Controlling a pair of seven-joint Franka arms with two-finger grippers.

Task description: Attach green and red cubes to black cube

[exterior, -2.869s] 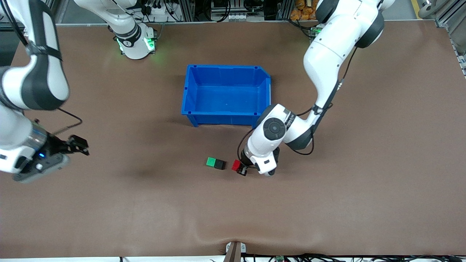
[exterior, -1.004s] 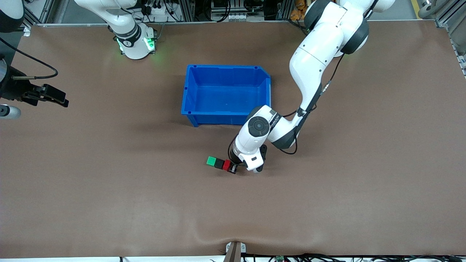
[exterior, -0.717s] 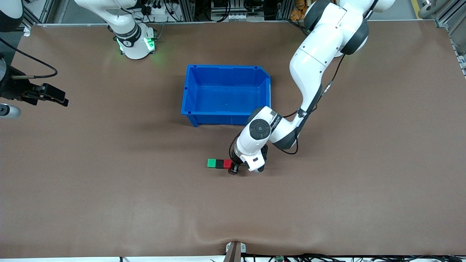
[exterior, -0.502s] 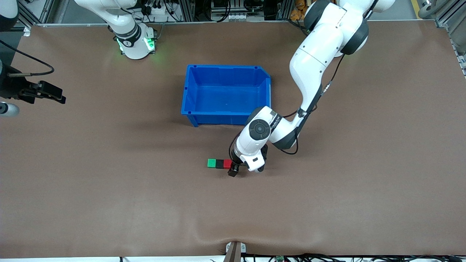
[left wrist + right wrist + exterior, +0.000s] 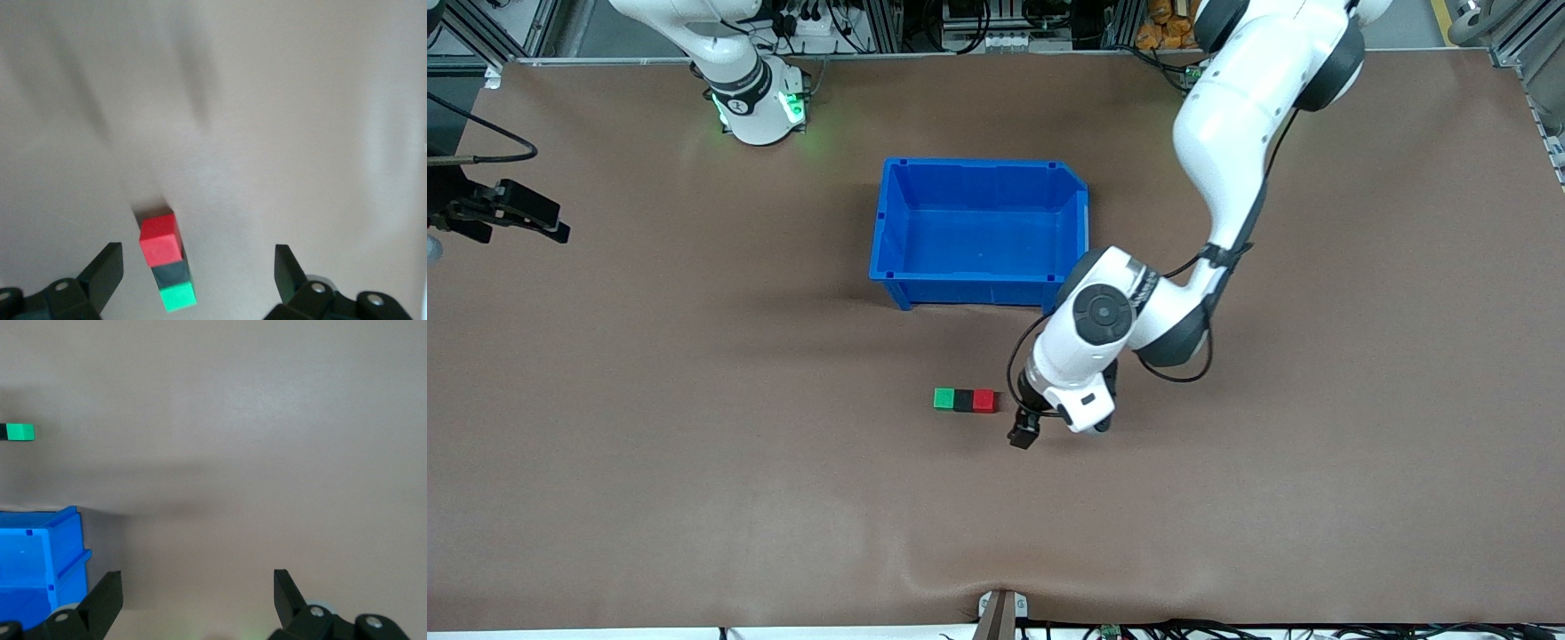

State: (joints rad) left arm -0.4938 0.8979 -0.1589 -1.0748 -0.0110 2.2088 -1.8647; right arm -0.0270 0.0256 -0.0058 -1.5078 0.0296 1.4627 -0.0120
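Left hand open beside red cube.

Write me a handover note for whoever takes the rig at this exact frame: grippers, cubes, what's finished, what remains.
Left gripper: open, holding nothing, over bare table beside the red cube.
Right gripper: open, waiting at the right arm's end of the table.
Cubes: green cube, black cube and red cube sit in one touching row, black in the middle, nearer the front camera than the blue bin.
Done: both cubes appear joined to the black one.
Left: nothing visible.
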